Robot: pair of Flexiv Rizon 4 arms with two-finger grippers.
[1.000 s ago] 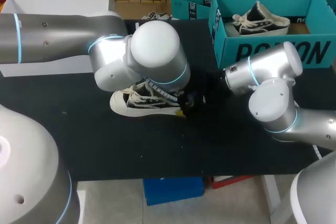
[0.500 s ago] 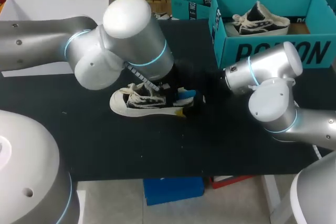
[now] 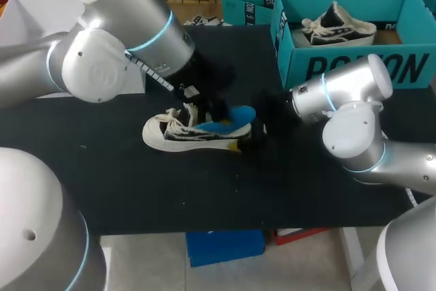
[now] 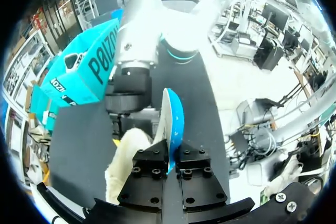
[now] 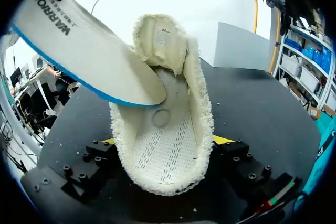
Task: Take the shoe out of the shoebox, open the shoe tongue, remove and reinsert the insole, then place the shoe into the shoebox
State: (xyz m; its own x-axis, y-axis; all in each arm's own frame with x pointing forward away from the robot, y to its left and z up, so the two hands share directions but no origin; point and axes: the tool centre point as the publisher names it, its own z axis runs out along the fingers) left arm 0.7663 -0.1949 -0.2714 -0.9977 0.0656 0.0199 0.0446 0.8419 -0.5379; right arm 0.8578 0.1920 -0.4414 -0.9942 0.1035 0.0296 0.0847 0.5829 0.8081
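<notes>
From above, the shoe (image 3: pixel 178 134) sat on its sole in the middle of the tabletop (image 3: pixel 102 189). The shoebox (image 3: pixel 354 66) was at the far right corner, and the blue insole (image 3: pixel 230 122) poked up out of the heel. On the left wrist cam, the left gripper (image 4: pixel 171 162) pinched the insole's edge, with the shoe right under it. On the right wrist cam, the right gripper (image 5: pixel 165 141) clamped the heel from both sides, and the insole's front end was tucked inside.

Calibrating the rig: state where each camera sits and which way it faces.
Head: above and behind, looking down on the table; left arm and right arm show.
Left wrist: on the left arm, looking along the left gripper clamping the insole; right arm beyond.
Right wrist: on the right arm, looking into the shoe gripped by the right gripper.
Both wrist views share shoe and insole.
</notes>
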